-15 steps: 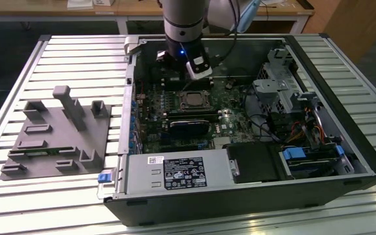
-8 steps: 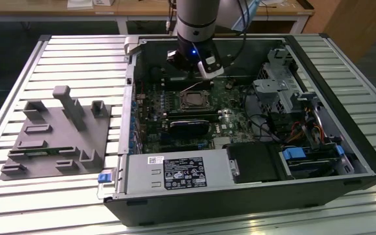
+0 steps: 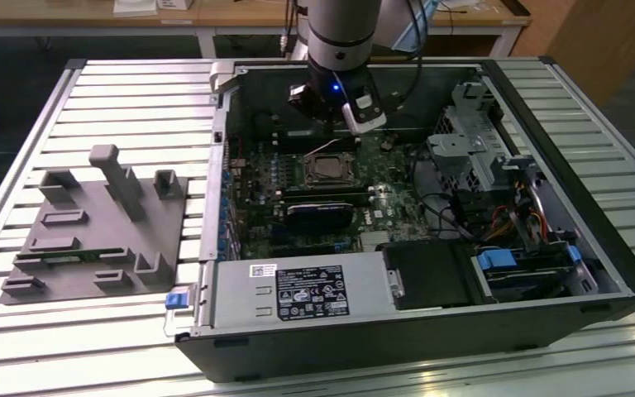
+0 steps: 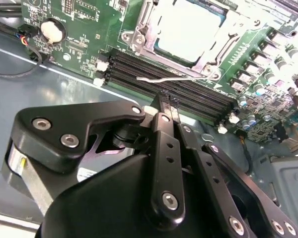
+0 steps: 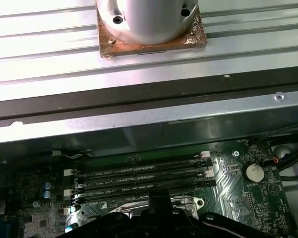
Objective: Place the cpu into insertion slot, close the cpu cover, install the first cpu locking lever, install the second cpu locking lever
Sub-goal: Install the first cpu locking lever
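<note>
Closest to the lens in the second wrist view: the black tool (image 4: 168,101), fingers pressed together with nothing between them, tips hanging just above the memory slots (image 4: 198,96). Just past the tips, a thin silver locking lever (image 4: 174,77), long axis at an angle to those slots (one end bent into a small hook). Behind it, the cpu (image 4: 186,27), silvery top up, lying flat and framed by the cpu cover (image 4: 139,34). In the exterior view, the insertion slot (image 3: 327,170) mid-board inside the open computer case (image 3: 406,331), on the slatted bench (image 3: 130,91).

The second wrist view's edge cuts off part of the cpu (image 4: 186,29).
</note>
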Tool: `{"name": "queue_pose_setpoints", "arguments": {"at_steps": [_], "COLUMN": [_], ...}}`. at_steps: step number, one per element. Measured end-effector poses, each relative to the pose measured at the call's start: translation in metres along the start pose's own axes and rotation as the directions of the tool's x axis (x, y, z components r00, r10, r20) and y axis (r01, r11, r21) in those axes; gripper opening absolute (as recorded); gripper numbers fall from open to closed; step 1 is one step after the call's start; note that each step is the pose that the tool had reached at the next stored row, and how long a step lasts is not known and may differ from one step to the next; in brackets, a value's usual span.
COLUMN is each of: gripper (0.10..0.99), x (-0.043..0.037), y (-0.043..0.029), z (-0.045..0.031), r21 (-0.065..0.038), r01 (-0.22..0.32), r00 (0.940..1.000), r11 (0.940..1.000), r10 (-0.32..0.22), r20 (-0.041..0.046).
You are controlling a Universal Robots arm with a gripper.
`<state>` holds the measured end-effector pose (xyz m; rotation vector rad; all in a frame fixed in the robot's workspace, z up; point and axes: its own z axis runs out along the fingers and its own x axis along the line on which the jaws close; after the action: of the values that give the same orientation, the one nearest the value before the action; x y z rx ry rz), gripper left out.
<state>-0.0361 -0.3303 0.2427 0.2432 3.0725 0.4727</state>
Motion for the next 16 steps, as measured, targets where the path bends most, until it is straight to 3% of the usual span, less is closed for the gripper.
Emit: {"name": "queue_pose_setpoints", "arguments": {"at_steps": [2, 7, 16], "gripper": [0.106, 0.106, 0.106], "x": [-0.0001, -0.0001, -0.0007], "y": [0.0000, -0.0006, -0.0038], "z": [0.0002, 0.0020, 0.0126], "r21": [0.001, 0.025, 0.026], "r01": [0.000, 0.001, 0.001], "r00": [1.0000, 1.0000, 1.0000], "r11": [1.0000, 0.9997, 0.9997], "r10": [0.000, -0.001, -0.001], "r20": [0.0004, 0.0041, 0.0042]}}
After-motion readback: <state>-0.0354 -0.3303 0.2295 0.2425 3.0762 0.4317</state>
